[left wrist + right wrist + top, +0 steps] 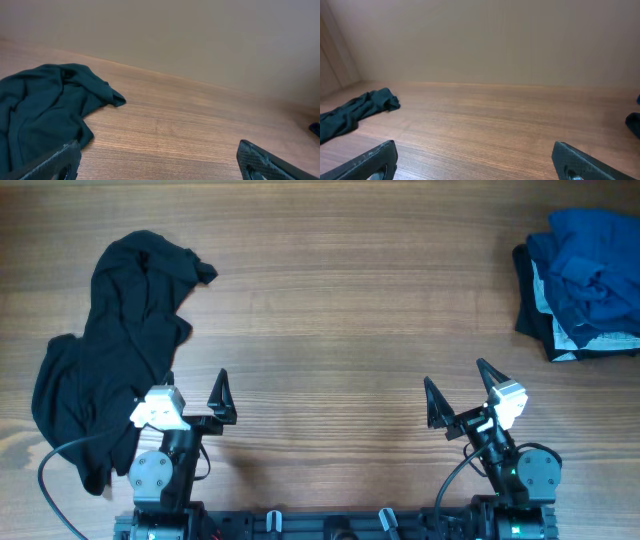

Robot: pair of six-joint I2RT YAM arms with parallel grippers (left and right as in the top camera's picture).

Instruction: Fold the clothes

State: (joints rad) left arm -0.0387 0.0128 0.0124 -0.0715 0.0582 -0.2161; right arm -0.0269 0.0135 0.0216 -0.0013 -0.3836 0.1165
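Seen from overhead: one wooden table [350, 300], one black garment [110, 340] and one heap of clothing [585, 280]. The heap shows three colours, blue, dark and pale; the number of pieces in it cannot be told. There are two robot arms, one left arm [160, 470] and one right arm [525, 470]. They carry two grippers, one left gripper [195, 385] and one right gripper [455, 378], each with two fingers, four in all. Two white wrist units [160, 408] and two black cables [50, 465] are counted, one of each per arm.
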